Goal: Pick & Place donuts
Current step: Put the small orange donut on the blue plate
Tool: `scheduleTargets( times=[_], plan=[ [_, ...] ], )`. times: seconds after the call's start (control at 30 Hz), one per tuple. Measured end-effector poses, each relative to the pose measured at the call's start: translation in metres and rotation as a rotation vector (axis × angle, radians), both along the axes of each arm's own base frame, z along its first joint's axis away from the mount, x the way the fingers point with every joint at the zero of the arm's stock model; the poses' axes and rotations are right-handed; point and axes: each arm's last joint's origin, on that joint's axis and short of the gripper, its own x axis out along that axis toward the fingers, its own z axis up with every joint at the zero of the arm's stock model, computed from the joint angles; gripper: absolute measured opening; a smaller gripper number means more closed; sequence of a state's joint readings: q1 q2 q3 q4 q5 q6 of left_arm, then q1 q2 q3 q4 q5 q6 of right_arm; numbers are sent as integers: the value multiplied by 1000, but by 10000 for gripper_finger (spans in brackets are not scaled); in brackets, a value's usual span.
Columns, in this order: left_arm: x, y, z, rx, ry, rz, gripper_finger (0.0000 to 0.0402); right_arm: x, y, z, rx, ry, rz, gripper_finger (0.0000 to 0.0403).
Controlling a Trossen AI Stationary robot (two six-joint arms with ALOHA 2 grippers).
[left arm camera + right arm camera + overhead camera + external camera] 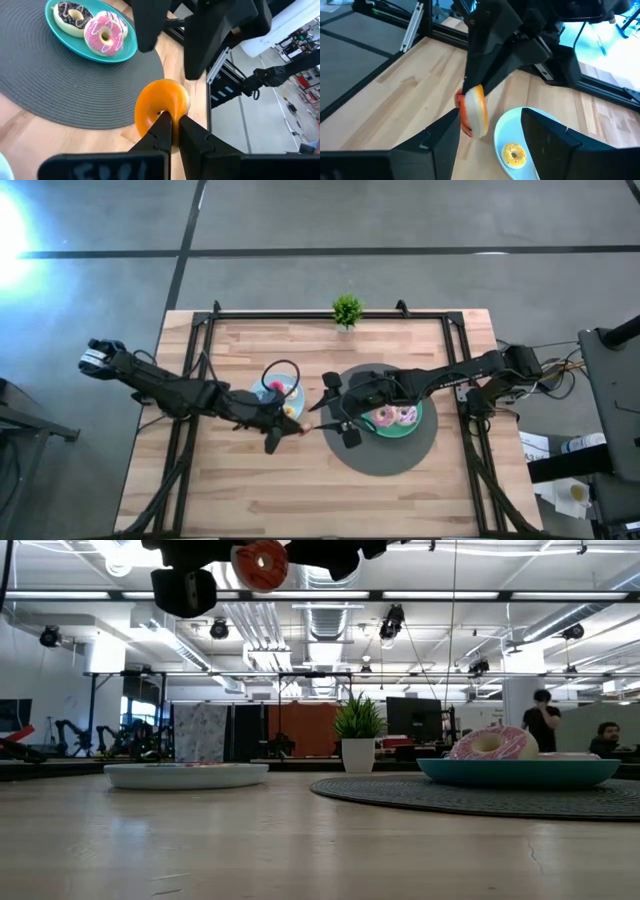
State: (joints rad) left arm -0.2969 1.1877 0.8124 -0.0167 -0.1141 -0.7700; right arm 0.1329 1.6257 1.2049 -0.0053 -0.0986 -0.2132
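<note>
The counter [400,490] carries a dark mat [385,455] below the right tool [340,420], whose fingers are partly open, holding nothing. On the mat a teal plate [60,37] bears a pink donut [104,34] and a dark-topped pale donut [72,15]. The left tool [172,131] pinches an orange donut [160,106] raised above the counter, just before the right tool. Beside it a light-blue plate [530,135] holds a yellow mini [513,154]. No writing is readable.

The left hand [171,131] hides part of the orange donut [161,106].
</note>
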Motion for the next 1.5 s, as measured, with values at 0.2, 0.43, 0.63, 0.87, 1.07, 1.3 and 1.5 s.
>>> scheduleTargets(
  times=[0.2, 0.43, 0.63, 0.87, 1.07, 1.3, 1.5],
  plan=[
    [1, 3, 0, 9, -2, 11, 0, -1, 0, -2, 2, 18, 1, 203],
    [2, 5, 3, 9, -13, 21, 0, -1, 0, -3, 5, 25, 10, 203],
    [3, 7, 6, 8, -36, 31, 0, -1, 0, -3, 5, 26, 12, 203],
    [6, 8, 4, 6, -43, 37, 0, 1, 1, -6, 2, 29, 12, 203],
    [6, 9, 4, 3, -45, 45, 0, 2, 1, -8, 4, 37, 11, 203],
    [6, 10, 3, 5, -41, 45, 0, 2, 1, -8, 5, 36, 10, 177],
    [6, 10, 2, 5, -39, 45, 0, 2, -1, -8, 31, 41, -9, 123]
  ],
)
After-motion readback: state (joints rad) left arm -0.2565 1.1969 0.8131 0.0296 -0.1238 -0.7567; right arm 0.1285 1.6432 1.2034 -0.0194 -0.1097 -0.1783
